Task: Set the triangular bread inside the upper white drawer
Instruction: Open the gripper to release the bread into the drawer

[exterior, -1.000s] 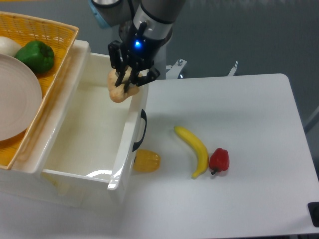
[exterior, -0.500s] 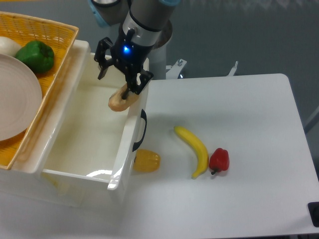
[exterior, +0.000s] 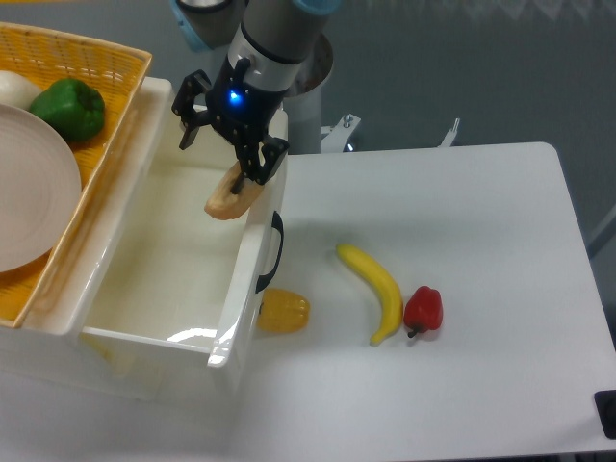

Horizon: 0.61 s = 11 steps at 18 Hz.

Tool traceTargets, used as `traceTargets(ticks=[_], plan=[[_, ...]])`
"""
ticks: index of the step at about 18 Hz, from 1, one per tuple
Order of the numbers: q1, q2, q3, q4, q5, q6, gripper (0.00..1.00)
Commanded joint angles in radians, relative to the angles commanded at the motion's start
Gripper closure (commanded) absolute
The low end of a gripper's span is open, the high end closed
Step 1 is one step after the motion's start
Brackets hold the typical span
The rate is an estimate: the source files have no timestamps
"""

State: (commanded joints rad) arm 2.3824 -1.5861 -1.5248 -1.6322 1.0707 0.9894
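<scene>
From my seat I see the claw (exterior: 225, 144) over the back right corner of the drawer (exterior: 154, 337), its fingers spread apart. The left finger hangs free near the back wall; the right finger (exterior: 262, 164) is just above the bread (exterior: 231, 195) and touches its upper end. Nothing is clenched between the two fingers, so I read the claw as released.

The bread is tilted by the drawer's right wall, close to the back corner, its lower end pointing down into the drawer. I cannot tell whether it rests on the wall, on the floor or on neither.

The drawer is pulled out, its black handle (exterior: 270, 252) on the front panel facing the worktop (exterior: 481, 289). Below the bread, I make out only glossy white floor and walls inside.

To the left, a wicker basket (exterior: 96, 67) rests over the drawer's left edge. It holds a white plate (exterior: 29, 192), a green pepper (exterior: 69, 109) and a pale round thing at the frame's edge that I cannot identify.

On the worktop, a yellow pepper (exterior: 283, 311) lies just beside the drawer front, below the handle. Further right lies a banana (exterior: 375, 289), with a red pepper (exterior: 423, 309) touching its lower end.
</scene>
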Motion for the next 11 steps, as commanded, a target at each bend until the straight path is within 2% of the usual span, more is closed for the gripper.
traceTargets(ticks=[11], plan=[[-0.008,-0.011,0.002,0.002,0.006,0.003,0.06]])
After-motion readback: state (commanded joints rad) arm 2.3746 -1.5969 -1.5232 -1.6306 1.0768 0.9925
